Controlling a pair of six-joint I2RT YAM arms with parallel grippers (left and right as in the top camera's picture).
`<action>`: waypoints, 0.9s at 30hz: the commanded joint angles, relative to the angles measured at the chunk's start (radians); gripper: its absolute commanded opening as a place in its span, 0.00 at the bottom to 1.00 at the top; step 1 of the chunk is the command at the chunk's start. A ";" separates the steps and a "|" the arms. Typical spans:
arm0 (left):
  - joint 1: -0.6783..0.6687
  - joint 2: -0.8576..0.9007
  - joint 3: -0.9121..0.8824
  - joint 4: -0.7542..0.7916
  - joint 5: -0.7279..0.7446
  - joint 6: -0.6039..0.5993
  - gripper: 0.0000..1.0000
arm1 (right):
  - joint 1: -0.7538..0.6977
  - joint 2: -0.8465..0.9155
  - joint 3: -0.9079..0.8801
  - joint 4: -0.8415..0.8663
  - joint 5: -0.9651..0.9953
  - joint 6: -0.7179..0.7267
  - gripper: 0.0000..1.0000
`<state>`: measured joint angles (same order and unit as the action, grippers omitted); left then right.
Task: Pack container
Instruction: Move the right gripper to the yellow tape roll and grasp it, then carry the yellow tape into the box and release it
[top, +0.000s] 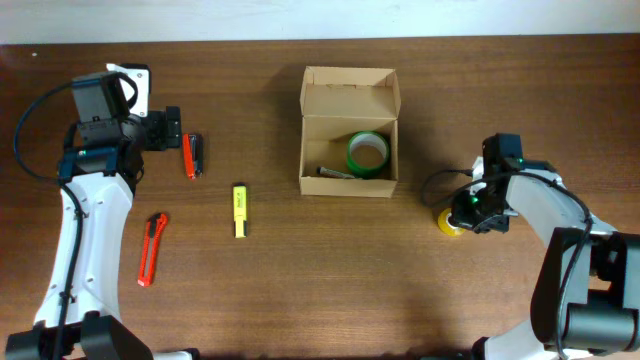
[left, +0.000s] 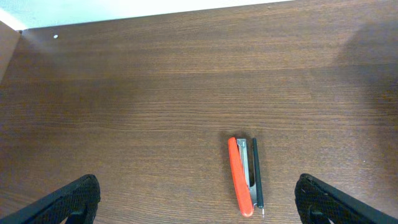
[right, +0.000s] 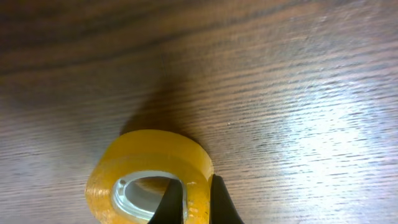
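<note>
The light-brown cardboard container (top: 349, 128) stands open at the table's centre, its flap lid folded back; a green tape roll (top: 367, 153) and a dark pen-like item (top: 335, 172) lie inside. My right gripper (top: 460, 208) is shut on the wall of a yellow tape roll (right: 146, 174), one finger inside the ring and one outside, right of the container. My left gripper (top: 172, 128) is open and empty, just left of a red stapler (top: 191, 155), which shows between its fingers in the left wrist view (left: 242, 176).
A yellow highlighter (top: 240, 210) lies left of the container. A red utility knife (top: 151, 249) lies at the front left. The table's back edge runs along the top.
</note>
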<state>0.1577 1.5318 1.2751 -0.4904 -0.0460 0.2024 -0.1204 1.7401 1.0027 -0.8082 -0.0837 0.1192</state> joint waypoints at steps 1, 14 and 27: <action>0.005 0.011 0.020 0.006 -0.007 0.017 0.99 | -0.005 -0.038 0.099 -0.034 0.010 -0.011 0.04; 0.005 0.011 0.020 0.004 -0.007 0.017 1.00 | -0.003 -0.040 0.468 -0.283 0.035 -0.090 0.04; 0.005 0.011 0.020 0.005 -0.007 0.017 1.00 | 0.112 -0.034 0.790 -0.366 -0.051 -0.168 0.04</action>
<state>0.1577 1.5318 1.2751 -0.4858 -0.0460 0.2028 -0.0261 1.7210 1.7271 -1.1763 -0.0837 -0.0196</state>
